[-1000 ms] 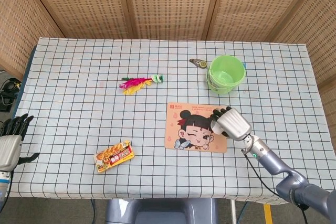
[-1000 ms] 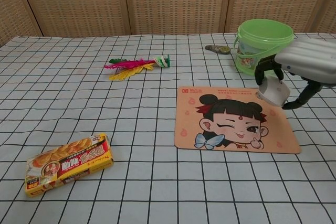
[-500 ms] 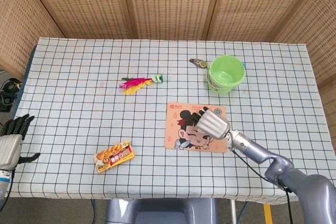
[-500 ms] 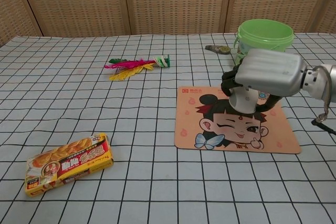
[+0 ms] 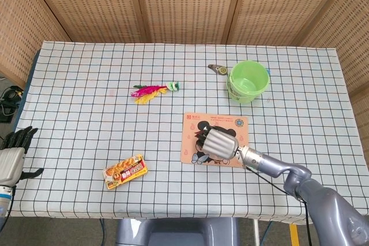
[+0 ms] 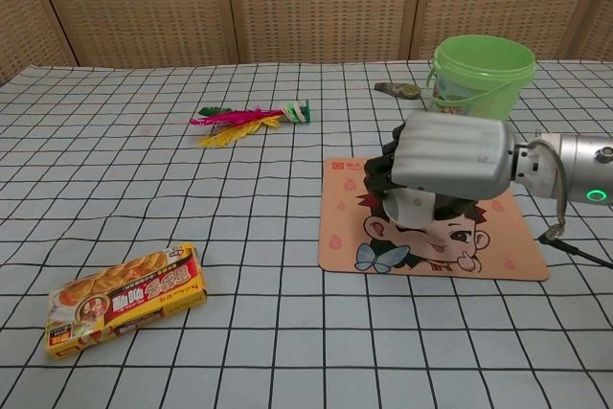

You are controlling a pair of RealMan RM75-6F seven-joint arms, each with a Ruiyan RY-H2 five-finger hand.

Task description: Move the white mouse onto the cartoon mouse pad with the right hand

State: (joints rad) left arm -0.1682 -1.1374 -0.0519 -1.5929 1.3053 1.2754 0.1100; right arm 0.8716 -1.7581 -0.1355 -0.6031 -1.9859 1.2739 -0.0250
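The cartoon mouse pad (image 5: pixel 229 124) (image 6: pixel 498 246) lies on the checked cloth at centre right, its printed face partly covered. My right hand (image 5: pixel 219 142) (image 6: pixel 442 154) hovers over the pad's left half, palm down, and grips the white mouse (image 6: pixel 414 207), which peeks out below the fingers in the chest view. The head view hides the mouse under the hand. My left hand (image 5: pixel 10 156) stays at the table's near left edge, fingers apart, holding nothing.
A green bucket (image 5: pixel 248 80) (image 6: pixel 478 77) stands behind the pad, with a small dark object (image 5: pixel 218 69) beside it. A pink and yellow feather toy (image 5: pixel 151 91) (image 6: pixel 244 120) lies mid-table. A snack packet (image 5: pixel 125 171) (image 6: pixel 126 299) sits near the front left.
My right hand has carried the white mouse leftward across the pad, from its right edge to over its left half. The left hand has not moved.
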